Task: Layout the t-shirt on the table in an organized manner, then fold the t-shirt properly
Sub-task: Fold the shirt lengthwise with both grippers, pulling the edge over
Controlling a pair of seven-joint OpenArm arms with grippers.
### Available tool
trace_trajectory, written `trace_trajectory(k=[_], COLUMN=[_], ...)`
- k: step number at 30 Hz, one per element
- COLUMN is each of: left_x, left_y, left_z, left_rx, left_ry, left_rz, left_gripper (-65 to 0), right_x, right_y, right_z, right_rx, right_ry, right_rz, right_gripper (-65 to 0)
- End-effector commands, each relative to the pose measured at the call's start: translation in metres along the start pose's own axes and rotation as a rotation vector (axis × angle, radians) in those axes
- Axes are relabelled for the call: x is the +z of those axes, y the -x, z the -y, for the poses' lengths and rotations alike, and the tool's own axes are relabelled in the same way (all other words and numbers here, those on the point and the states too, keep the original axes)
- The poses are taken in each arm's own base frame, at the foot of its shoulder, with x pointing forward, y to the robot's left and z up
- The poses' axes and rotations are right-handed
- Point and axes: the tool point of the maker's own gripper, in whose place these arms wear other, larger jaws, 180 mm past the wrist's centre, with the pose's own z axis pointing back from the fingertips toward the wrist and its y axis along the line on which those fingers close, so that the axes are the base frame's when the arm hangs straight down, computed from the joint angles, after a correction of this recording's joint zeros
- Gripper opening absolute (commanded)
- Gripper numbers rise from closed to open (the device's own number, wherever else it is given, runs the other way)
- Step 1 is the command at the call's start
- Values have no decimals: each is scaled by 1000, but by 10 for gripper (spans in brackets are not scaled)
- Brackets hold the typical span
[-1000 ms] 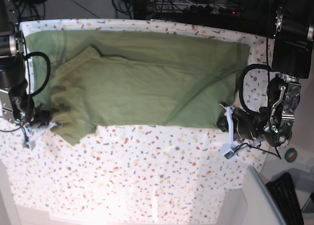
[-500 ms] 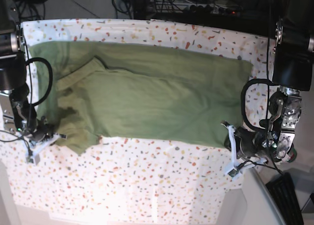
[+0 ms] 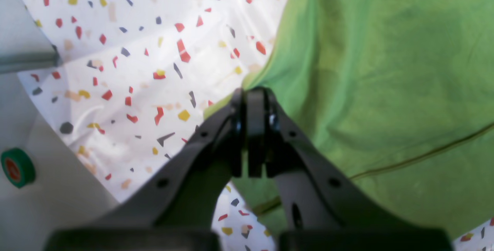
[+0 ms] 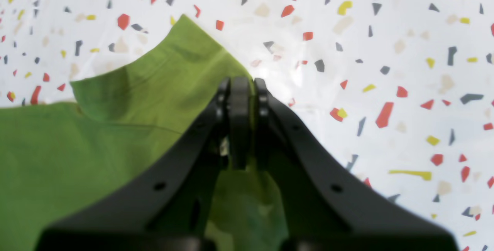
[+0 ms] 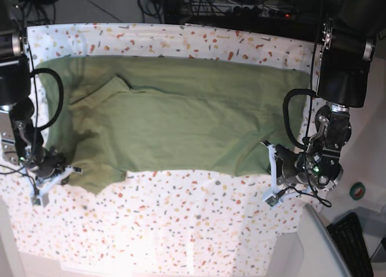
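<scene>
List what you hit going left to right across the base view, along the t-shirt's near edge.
right gripper, shut on the shirt's corner → t-shirt spread across the table → left gripper, shut on the opposite corner → green tape roll off the table's edge.

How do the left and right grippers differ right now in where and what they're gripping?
The left gripper pinches the t-shirt at its plain hem corner; the right gripper pinches it at the sleeve end. In the base view the left gripper sits on the picture's right, the right gripper on its left. Both are shut on cloth, low over the table.
</scene>
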Motion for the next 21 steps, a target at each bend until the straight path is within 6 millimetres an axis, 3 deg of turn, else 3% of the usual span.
trace_trajectory(k=[1, 6, 12, 17, 21], left_x=[10, 14, 10, 25, 26], left_y=[-18, -20, -11, 0, 6], left_z=[-15, -17, -9, -32, -29], left_rx=[-5, -16, -17, 59, 71], left_ry=[-32, -43, -29, -80, -79], left_rz=[50, 61, 45, 73, 74], left_gripper=[-650, -650, -650, -650, -650], right_x=[7, 11, 26, 30, 30], right_y=[-28, -23, -33, -25, -15], right_z=[10, 8, -1, 3, 2], right_rx=[16, 33, 86, 98, 98], right_ry=[14, 7, -19, -14, -15], right_rz=[69, 74, 133, 122, 106], right_gripper=[-650, -650, -650, -650, -650])
